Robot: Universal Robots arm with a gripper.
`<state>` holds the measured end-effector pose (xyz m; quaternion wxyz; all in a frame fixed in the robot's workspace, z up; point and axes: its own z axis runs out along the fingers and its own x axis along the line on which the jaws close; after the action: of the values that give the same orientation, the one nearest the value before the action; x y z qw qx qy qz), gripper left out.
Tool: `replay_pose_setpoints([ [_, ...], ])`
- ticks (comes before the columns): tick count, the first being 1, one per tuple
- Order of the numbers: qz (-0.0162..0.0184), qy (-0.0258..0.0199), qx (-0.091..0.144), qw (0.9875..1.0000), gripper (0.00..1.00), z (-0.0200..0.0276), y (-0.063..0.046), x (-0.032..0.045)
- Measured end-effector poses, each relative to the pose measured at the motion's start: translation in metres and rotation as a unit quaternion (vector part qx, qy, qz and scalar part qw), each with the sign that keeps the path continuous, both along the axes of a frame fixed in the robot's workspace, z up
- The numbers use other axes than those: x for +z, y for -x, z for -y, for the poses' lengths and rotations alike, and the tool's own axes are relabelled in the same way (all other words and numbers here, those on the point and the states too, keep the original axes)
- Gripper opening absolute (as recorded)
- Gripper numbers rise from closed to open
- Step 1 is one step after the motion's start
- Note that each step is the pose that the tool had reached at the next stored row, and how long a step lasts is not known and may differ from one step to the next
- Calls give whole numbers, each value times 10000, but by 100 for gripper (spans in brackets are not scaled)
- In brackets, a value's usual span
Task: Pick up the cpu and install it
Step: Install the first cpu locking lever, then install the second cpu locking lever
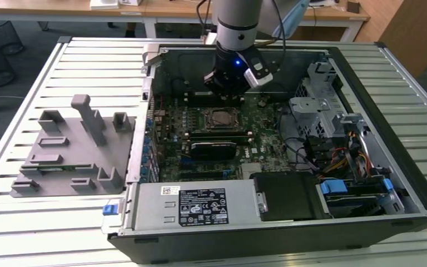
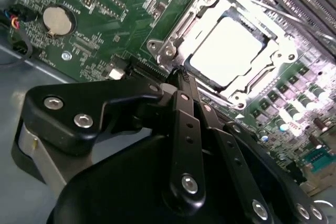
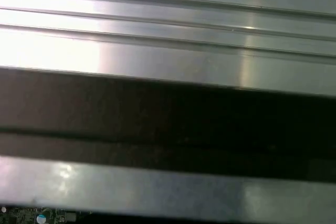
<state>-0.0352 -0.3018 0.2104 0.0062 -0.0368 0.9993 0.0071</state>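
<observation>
Since the cpu (image 2: 231,51) already sits square in its socket (image 2: 283,51) just ahead of the gripper (image 2: 181,74), whose fingers are closed and empty, check seating, avoid side loads.

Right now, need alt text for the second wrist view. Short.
The cpu, a bright silver square, sits in the metal-framed socket on the green motherboard. The black gripper fills the foreground, its fingers drawn together with the tip just beside the socket frame, holding nothing. A round coin cell battery sits farther off on the board.
</observation>
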Motion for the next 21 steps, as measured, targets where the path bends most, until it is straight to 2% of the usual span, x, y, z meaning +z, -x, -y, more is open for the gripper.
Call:
replay_pose_setpoints([
  [21,0,0,0,10000,11,145,-5,0],
])
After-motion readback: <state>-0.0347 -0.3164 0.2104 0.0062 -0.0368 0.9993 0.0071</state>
